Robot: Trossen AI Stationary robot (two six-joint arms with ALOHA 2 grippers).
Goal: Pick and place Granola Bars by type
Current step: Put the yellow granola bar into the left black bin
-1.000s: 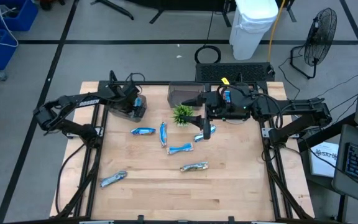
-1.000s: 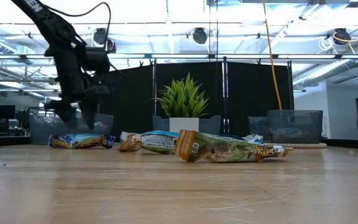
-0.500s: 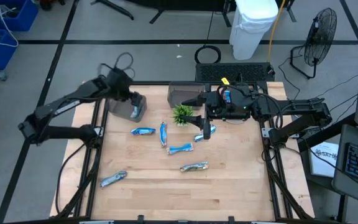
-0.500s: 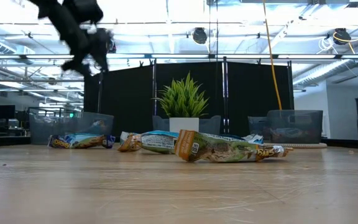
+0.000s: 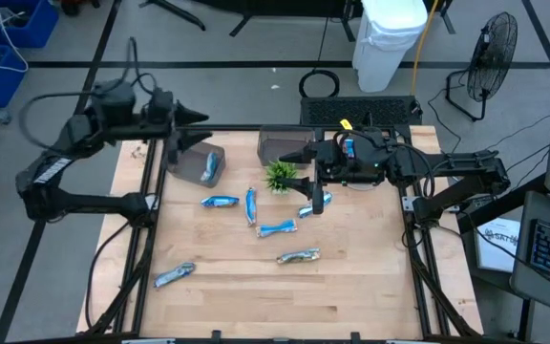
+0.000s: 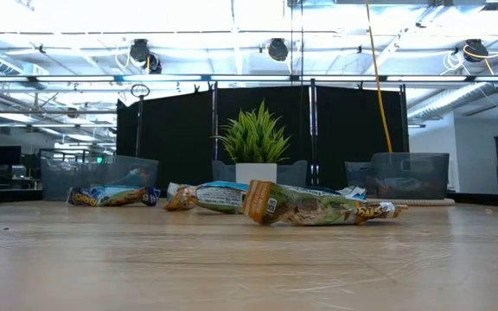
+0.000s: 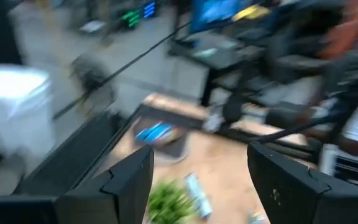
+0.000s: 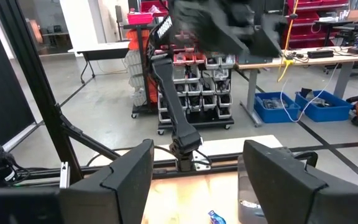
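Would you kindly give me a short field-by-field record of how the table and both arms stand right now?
left hand: open, empty, near the table's back-left corner
right hand: open, empty, beside the dark bin
granola bars: six lying loose on the table
clear bin: back left, with a blue wrapper inside
plant: upright, behind the bars
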